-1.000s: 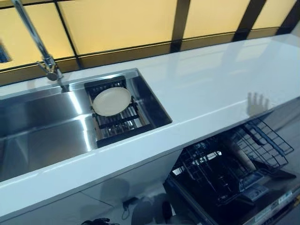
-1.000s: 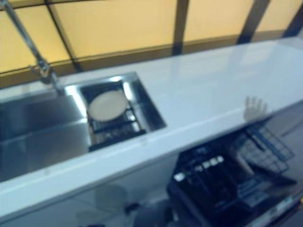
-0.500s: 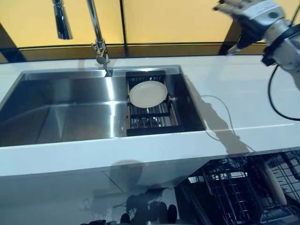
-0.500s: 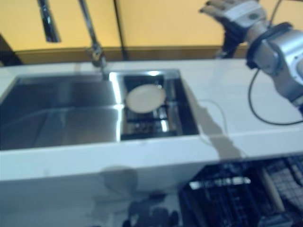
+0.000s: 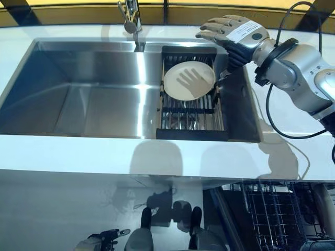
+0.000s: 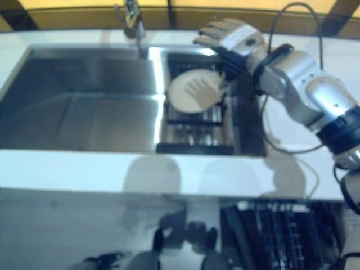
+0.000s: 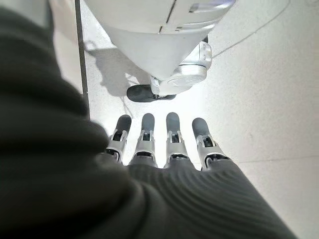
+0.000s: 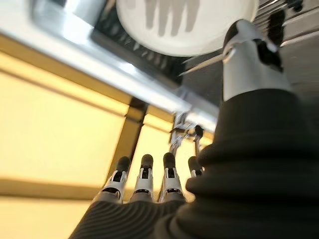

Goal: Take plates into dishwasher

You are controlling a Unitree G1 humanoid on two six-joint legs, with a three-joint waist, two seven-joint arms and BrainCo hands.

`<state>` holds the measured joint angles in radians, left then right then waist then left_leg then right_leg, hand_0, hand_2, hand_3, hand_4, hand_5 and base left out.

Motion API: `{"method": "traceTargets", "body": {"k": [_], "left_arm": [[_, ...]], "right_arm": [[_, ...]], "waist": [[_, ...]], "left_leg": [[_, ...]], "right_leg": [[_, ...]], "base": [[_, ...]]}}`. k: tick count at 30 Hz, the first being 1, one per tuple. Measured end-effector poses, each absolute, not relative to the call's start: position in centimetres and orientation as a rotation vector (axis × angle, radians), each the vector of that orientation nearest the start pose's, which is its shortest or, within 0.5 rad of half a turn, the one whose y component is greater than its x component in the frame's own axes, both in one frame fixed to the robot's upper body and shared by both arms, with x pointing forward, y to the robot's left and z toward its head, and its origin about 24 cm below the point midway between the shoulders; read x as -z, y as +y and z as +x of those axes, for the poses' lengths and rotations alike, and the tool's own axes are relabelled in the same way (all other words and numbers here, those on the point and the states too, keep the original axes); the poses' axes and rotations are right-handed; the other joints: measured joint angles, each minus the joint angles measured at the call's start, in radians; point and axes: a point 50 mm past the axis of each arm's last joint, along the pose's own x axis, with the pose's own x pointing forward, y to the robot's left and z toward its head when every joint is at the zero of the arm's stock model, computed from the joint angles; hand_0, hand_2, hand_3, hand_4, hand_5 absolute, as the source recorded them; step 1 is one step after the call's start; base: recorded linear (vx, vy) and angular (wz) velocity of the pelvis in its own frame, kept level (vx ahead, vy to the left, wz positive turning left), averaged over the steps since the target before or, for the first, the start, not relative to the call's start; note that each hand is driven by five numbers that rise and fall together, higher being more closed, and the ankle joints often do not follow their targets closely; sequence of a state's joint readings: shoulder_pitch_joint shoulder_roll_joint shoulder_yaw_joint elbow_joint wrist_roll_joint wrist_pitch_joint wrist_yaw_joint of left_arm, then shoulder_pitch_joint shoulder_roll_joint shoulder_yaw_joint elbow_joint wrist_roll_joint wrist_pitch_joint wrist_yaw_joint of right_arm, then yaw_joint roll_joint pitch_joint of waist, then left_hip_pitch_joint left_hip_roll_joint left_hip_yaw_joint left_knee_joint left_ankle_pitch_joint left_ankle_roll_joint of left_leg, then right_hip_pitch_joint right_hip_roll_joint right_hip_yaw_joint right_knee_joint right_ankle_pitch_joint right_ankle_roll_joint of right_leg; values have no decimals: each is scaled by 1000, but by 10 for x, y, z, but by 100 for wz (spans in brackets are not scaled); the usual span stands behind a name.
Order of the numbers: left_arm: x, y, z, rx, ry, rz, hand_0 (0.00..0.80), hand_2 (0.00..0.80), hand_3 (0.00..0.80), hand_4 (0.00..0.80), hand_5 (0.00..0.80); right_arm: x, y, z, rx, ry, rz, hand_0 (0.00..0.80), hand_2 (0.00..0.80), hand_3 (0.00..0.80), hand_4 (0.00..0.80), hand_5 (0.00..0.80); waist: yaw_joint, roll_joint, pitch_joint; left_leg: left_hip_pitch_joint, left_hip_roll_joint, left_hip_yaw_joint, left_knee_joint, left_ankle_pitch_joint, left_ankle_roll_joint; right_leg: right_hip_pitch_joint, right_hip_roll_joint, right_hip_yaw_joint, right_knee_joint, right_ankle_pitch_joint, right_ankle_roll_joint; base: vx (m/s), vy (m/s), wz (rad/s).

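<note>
A round white plate (image 5: 189, 80) lies tilted on a dark wire rack (image 5: 191, 112) at the right end of the steel sink (image 5: 78, 99). My right hand (image 5: 234, 35) hovers open just above and behind the plate's right edge, not touching it, and its shadow falls across the plate. In the right wrist view the plate (image 8: 184, 25) shows past the thumb (image 8: 249, 59), with the fingers (image 8: 144, 181) straight. My left hand (image 7: 168, 149) hangs low beside my body, fingers straight toward the floor, holding nothing.
A faucet (image 5: 132, 21) rises behind the sink, left of the rack. White counter (image 5: 157, 154) runs along the front and right. Below the counter at the lower right stands the open dishwasher's wire basket (image 5: 277, 206).
The camera has swung down toward the sink. My right hand has come down from high at the back wall to just over the rack, casting its shadow on the plate.
</note>
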<state>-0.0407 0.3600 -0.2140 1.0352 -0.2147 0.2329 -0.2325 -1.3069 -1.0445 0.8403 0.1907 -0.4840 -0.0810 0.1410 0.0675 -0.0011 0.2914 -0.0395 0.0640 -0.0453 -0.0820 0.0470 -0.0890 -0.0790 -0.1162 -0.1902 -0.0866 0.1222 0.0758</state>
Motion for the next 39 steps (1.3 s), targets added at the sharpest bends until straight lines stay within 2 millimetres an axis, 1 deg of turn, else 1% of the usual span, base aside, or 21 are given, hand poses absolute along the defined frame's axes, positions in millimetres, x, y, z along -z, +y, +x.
{"method": "traceTargets", "body": {"k": [4, 11, 15, 24, 33, 39], "left_arm": [[141, 251, 128, 65, 1240, 80, 0, 0, 0, 0, 0], [140, 251, 129, 64, 1245, 80, 0, 0, 0, 0, 0], [140, 251, 129, 58, 1252, 82, 0, 0, 0, 0, 0], [139, 251, 133, 49, 1240, 90, 0, 0, 0, 0, 0], [139, 251, 134, 47, 1233, 87, 0, 0, 0, 0, 0], [138, 249, 135, 34, 1224, 52, 0, 0, 0, 0, 0]], "right_arm": [[-319, -141, 343, -236, -674, -1890, 0, 0, 0, 0, 0], [-307, -129, 343, -310, -656, -1908, 0, 0, 0, 0, 0], [-300, -125, 344, -338, -628, -1917, 0, 0, 0, 0, 0], [-292, -123, 344, -385, -580, -1941, 0, 0, 0, 0, 0], [-282, -126, 344, -402, -544, -1975, 0, 0, 0, 0, 0], [-280, -126, 346, -381, -541, -2026, 0, 0, 0, 0, 0]], "waist": [[3, 0, 2], [3, -3, 4], [3, -4, 7], [5, -10, 50], [4, -10, 51], [4, -10, 52]], "left_leg": [[-7, -2, -12, -1, 1, 0], [-1, -3, -12, -1, 3, 0], [0, -2, -11, -1, 4, 0], [0, -2, -11, -1, 4, 0], [0, -1, -11, -1, 4, 0], [-4, -1, -10, -1, 4, 0]], "right_leg": [[0, -3, -7, 0, -4, 3], [7, -4, -7, 0, -4, 3], [8, -3, -7, 0, -4, 3], [8, -3, -7, 0, -4, 3], [8, -3, -7, 0, -4, 3], [3, -3, -7, 0, -4, 3]], "base": [[9, 40, 10], [1, 8, 1], [0, 0, 0], [0, 0, 0], [0, 0, 0], [0, 0, 0]]}}
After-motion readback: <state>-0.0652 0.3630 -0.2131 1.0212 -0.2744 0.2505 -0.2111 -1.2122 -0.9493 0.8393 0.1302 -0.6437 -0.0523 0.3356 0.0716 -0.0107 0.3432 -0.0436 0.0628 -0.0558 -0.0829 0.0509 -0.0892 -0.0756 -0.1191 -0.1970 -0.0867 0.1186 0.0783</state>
